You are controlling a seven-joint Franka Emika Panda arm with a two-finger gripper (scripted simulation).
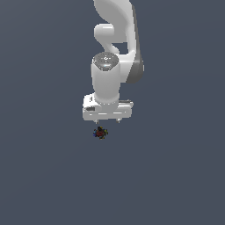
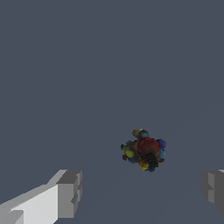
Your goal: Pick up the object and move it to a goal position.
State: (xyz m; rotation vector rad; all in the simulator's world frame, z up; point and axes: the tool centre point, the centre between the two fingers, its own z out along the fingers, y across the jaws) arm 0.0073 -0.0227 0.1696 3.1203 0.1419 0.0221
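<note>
Object [image 2: 144,150] sits alone on the flat grey surface [image 1: 176,176], just beyond the gripper [image 2: 142,192] rather than between its fingers; the gripper hangs spread wide and empty, its fingertips [image 2: 70,192] well apart, likely so it can straddle the clump; the white arm [image 1: 115,44] rises behind; no goal marker shows.

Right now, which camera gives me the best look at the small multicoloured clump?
The wrist view: the clump fills more of the picture, showing red, blue, yellow and black lumps, beyond the open fingers. The exterior view shows it only as a tiny dark speck below the gripper.
</note>
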